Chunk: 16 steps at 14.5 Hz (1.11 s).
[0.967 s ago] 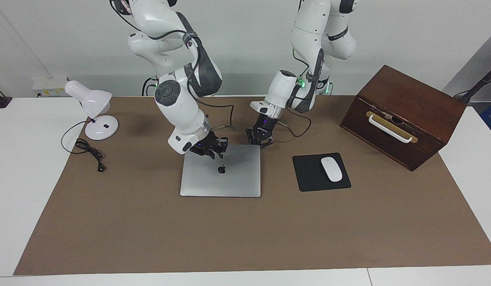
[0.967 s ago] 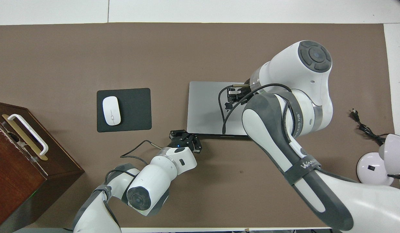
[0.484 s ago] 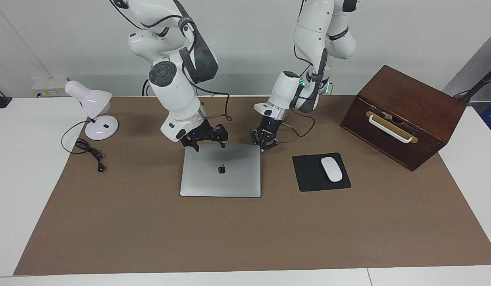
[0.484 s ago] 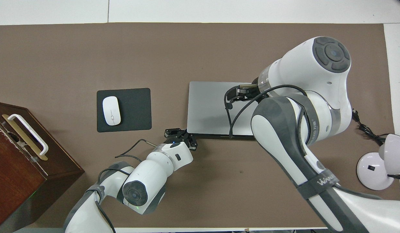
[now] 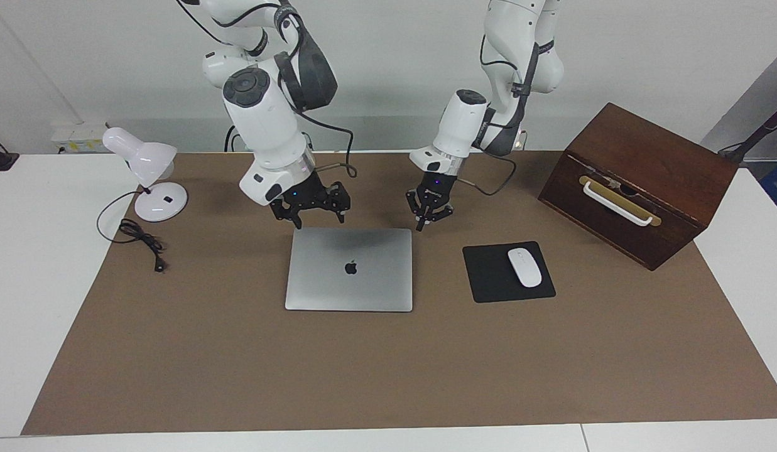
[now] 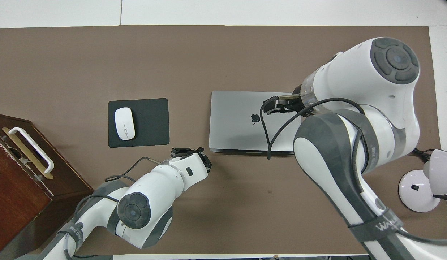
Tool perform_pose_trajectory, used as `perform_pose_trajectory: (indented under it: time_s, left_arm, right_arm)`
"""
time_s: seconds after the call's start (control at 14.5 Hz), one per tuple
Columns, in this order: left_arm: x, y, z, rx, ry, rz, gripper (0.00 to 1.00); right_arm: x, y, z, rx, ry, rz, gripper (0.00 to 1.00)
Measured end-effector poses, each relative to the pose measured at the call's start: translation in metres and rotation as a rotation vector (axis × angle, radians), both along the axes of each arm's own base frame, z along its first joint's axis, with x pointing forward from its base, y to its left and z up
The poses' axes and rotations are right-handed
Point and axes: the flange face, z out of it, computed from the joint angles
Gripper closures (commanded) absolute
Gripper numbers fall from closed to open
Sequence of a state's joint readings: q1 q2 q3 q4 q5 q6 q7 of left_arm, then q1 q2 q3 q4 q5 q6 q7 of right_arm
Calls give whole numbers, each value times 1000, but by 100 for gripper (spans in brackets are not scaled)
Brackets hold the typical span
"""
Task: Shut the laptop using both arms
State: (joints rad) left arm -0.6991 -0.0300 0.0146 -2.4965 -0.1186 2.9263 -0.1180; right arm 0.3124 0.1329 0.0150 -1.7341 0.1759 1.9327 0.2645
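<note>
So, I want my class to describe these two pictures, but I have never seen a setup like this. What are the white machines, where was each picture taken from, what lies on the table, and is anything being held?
They are two robot arms, each ending in a two-finger gripper. One picture faces them from across the table; the other looks down from above their end.

On the brown mat lie a closed silver laptop, a white mouse on a black mouse pad, a wooden box and a white desk lamp.

The left gripper is shut, raised just beside the laptop's corner nearest the mouse pad. The right gripper is open, above the laptop's half nearest the lamp. Neither holds anything.
</note>
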Motion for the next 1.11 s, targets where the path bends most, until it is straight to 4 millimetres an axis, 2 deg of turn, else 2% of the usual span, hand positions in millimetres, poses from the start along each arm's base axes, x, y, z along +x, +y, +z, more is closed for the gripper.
perform_pose_trajectory:
  time_s: [0.35, 0.48, 0.69, 0.76, 0.83, 0.9, 1.11]
  left_arm:
    - [5, 33, 51, 56, 122, 40, 100]
    - [14, 51, 88, 85, 179, 49, 100]
    - [29, 89, 140, 119, 232, 47, 100]
    - [32, 100, 153, 122, 243, 55, 81]
    - [34, 110, 164, 123, 250, 67, 35]
    - [36, 119, 173, 125, 260, 80, 0]
    - [42, 148, 202, 148, 283, 123, 0]
  right_arm:
    - [-8, -37, 37, -70, 10, -17, 0]
    - [-10, -58, 54, -97, 19, -36, 0]
    - [-14, -91, 70, -106, 35, -25, 0]
    - [-15, -99, 73, -112, 38, -16, 0]
    - [-15, -104, 76, -123, 38, -9, 0]
    - [-15, -106, 79, -131, 37, -6, 0]
    - [-16, -113, 83, -138, 33, -2, 0]
